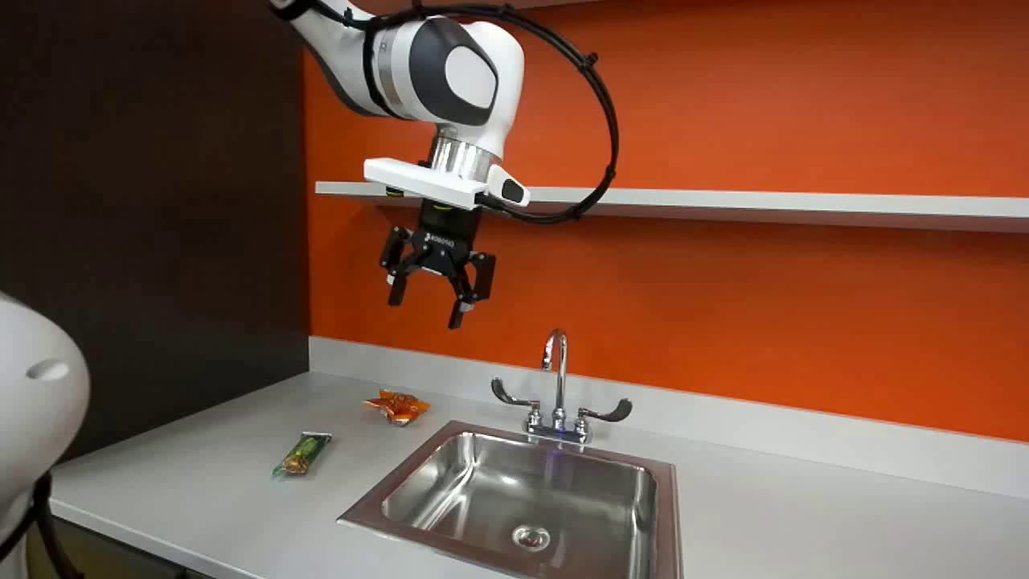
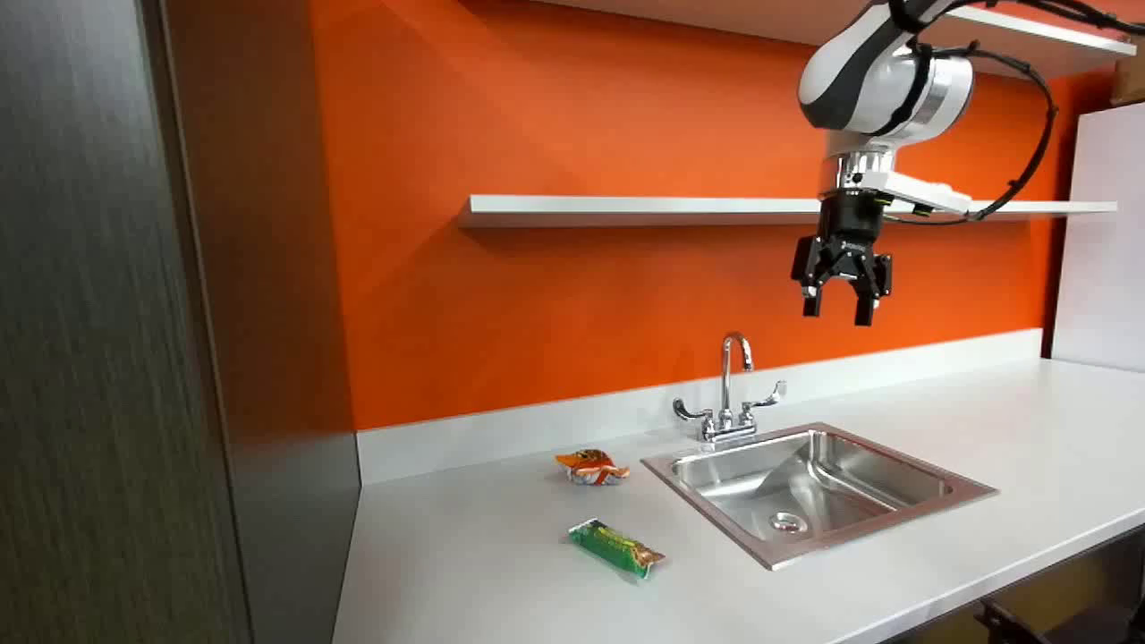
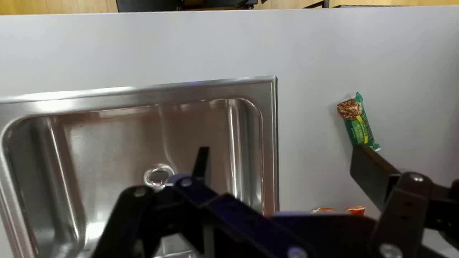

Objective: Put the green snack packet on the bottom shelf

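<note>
The green snack packet (image 1: 302, 454) lies flat on the countertop beside the sink; it also shows in an exterior view (image 2: 615, 547) and in the wrist view (image 3: 358, 123), where a finger covers a bit of its lower end. The bottom shelf (image 1: 764, 203) is the long white shelf on the orange wall, also seen in an exterior view (image 2: 626, 211). My gripper (image 1: 426, 305) points down, open and empty, high above the counter and sink and below shelf height; it also shows in an exterior view (image 2: 837, 310) and the wrist view (image 3: 281, 157).
A small orange packet (image 1: 398, 407) lies near the wall, between the green packet and the faucet (image 1: 559, 386). The steel sink (image 2: 769, 547) is set into the white countertop (image 2: 465, 555). A dark panel (image 1: 161, 201) closes one end. Another shelf (image 2: 1047, 36) is higher up.
</note>
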